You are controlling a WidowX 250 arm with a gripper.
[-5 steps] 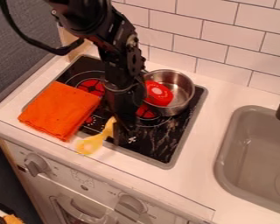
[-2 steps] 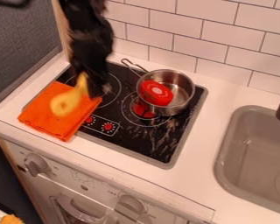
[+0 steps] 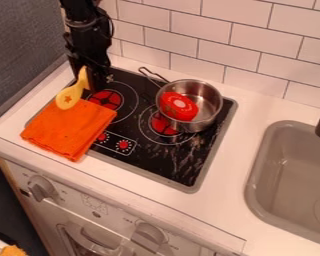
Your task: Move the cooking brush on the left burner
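The black gripper (image 3: 88, 84) hangs over the back left of the stove, shut on the handle of the yellow cooking brush (image 3: 70, 96). The brush's wide end, with a star-shaped hole, points down and left over the back edge of the orange cloth. Just right of the brush lies the left burner (image 3: 105, 100), a red disc inside white rings, partly hidden by the cloth and the gripper.
A metal pot (image 3: 205, 97) holding a red object (image 3: 179, 106) stands at the back right of the stove, its handle toward the wall. The folded orange cloth (image 3: 68, 128) covers the stove's left side. A grey sink (image 3: 289, 175) lies at the right.
The gripper has carried the yellow brush from the stove's front edge up and left, past the cloth, to the back left. Pot and cloth have stayed put.
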